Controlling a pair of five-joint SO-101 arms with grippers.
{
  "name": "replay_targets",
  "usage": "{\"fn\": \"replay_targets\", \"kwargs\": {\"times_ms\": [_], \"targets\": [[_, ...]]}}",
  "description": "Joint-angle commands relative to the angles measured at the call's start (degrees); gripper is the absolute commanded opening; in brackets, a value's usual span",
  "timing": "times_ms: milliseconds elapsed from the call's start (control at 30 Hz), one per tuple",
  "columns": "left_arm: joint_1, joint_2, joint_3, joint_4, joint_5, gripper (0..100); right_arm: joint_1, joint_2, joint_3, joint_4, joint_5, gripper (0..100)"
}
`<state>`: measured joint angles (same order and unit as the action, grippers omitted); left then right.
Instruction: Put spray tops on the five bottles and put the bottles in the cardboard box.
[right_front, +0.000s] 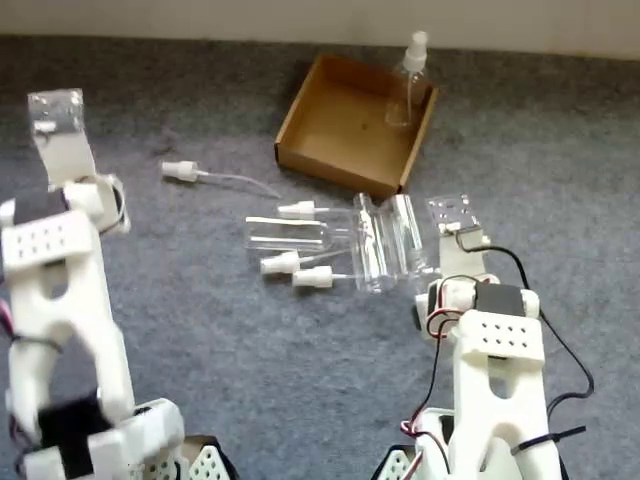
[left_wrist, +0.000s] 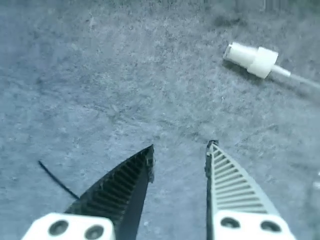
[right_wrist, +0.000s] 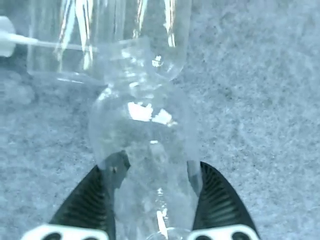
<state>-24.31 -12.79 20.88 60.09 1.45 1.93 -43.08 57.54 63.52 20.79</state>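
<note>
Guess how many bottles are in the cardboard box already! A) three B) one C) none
B: a single bottle, with its spray top on, stands upright in a corner of the cardboard box.

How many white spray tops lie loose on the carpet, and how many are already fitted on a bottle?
Loose spray tops: 4
Fitted spray top, on the bottle standing in the cardboard box: 1
Total: 5
</note>
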Motion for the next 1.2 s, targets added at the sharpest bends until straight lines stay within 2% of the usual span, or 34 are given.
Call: {"fn": "replay_targets", "kwargs": {"times_ms": [0, 133, 433, 600, 700, 800, 1167], "targets": [[6.5, 16.9, -27.8, 8.5, 21.7, 18, -0.6, -1.3, -2.8, 0.0, -1.1, 0.5], [10.0, 30.5, -45.2, 12.3, 33.4, 26, -0.7, -1.3, -2.8, 0.0, -1.1, 0.5], [10.3, 63.0, -74.5, 11.3, 46.2, 27, -0.7, -1.4, -0.7, -0.1, -1.1, 0.5], [10.3, 74.9, -89.1, 21.0, 54.8, 27, -0.7, -1.4, -0.4, -0.1, -1.1, 0.5], [11.0, 78.2, -97.3, 23.9, 56.7, 27, -0.7, -1.4, -0.4, -0.1, -1.1, 0.5], [11.4, 80.7, -101.7, 23.4, 57.8, 27, -0.7, -1.4, -0.4, -0.1, -1.1, 0.5], [13.8, 84.4, -102.4, 26.2, 57.7, 23, -0.7, -1.4, -0.4, -0.1, -1.1, 0.5]]}}
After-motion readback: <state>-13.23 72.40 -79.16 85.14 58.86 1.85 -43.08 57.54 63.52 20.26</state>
